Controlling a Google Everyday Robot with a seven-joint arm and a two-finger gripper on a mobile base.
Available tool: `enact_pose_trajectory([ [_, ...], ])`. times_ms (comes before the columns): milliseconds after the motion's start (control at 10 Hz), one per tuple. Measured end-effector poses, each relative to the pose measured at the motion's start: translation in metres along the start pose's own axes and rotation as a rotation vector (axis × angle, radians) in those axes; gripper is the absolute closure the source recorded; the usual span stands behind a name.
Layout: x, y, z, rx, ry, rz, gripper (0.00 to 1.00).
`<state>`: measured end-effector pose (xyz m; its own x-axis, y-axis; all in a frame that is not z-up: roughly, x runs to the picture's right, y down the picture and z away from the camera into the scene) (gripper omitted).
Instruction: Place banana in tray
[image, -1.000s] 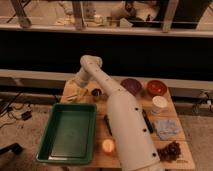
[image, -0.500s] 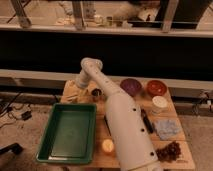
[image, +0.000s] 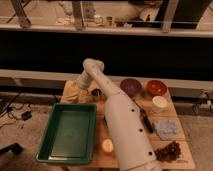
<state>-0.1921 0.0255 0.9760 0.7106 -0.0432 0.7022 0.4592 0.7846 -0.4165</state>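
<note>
The green tray (image: 50, 145) sits at the front left of the wooden table. My white arm runs up from the bottom of the camera view, bends at a joint, and comes down toward the table's back left corner. The gripper (image: 80, 91) hangs there, just beyond the tray's far rim. Under it lies a pale yellow-tan shape (image: 71, 95) that looks like the banana, partly hidden by the wrist. I cannot make out whether the gripper touches it.
A small dark can (image: 96, 93) stands right of the gripper. Behind the arm are a purple bowl (image: 131, 86), a red bowl (image: 156, 87) and a white cup (image: 160, 104). A round orange fruit (image: 107, 146), a blue cloth (image: 166, 128) and a dark cluster (image: 169, 150) lie in front.
The arm's bent joint has drifted slightly right and down over the back left corner. Nothing on the table has moved.
</note>
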Motion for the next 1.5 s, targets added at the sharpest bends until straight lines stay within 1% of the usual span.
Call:
enact_pose_trajectory([
  [100,0.001,0.0,0.0,0.001,-0.002,0.003,0.22],
  [200,0.002,0.001,0.0,0.0,-0.003,0.007,0.3],
  [400,0.003,0.003,0.0,0.002,-0.005,0.011,0.52],
  [500,0.003,0.003,-0.001,0.006,-0.005,0.012,0.59],
  [600,0.005,0.004,-0.002,0.01,-0.007,0.016,0.72],
  [700,0.006,0.004,-0.003,0.01,-0.01,0.02,0.81],
  [800,0.006,0.005,-0.002,0.01,-0.013,0.022,0.9],
  [900,0.005,0.004,-0.002,0.01,-0.017,0.019,0.96],
  [1100,0.004,0.006,-0.005,0.015,-0.022,0.017,0.97],
  [1300,-0.002,0.0,-0.026,0.066,-0.011,0.011,0.97],
  [1500,-0.016,-0.005,-0.054,0.118,-0.001,-0.005,0.97],
])
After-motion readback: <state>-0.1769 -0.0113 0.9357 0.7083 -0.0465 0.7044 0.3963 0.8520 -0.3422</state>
